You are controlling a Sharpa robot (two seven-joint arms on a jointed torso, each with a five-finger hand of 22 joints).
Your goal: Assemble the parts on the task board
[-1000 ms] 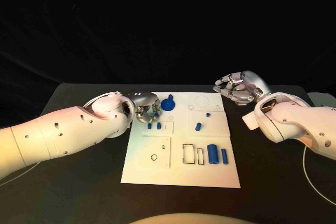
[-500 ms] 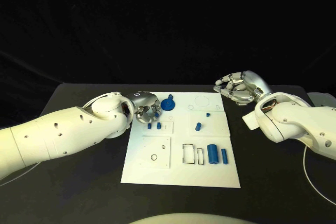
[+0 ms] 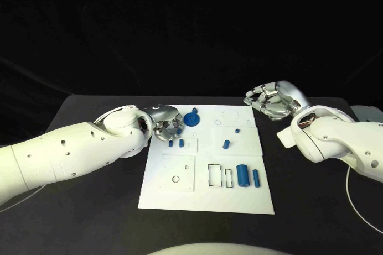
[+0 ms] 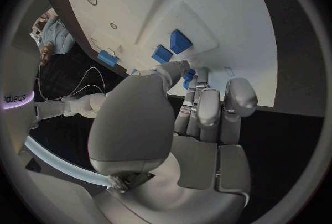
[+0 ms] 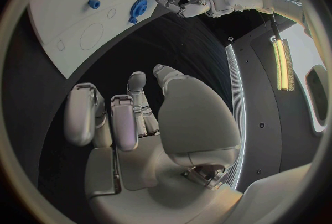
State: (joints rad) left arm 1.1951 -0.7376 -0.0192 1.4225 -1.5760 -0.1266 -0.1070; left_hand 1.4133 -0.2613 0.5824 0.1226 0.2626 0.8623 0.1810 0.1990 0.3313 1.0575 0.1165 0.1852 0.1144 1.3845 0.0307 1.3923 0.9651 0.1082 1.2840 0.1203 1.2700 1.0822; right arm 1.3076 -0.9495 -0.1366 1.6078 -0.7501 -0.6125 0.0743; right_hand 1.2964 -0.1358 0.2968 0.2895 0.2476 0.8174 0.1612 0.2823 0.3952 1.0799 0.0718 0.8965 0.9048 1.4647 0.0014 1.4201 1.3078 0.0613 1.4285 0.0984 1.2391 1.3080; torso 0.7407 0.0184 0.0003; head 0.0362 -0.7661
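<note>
The white task board lies in the middle of the black table. My left hand hovers over its far left corner with fingers curled, and in the left wrist view it pinches a small blue part between thumb and fingers. Just before it two small blue blocks stand in a raised panel. A blue gear-like piece stands beside the hand. My right hand is raised off the board's far right corner, fingers curled in on nothing.
A short blue peg and a smaller blue piece sit mid-board. A blue cylinder and a thin blue bar lie at the near right, next to outlined slots. Bare black table flanks the board.
</note>
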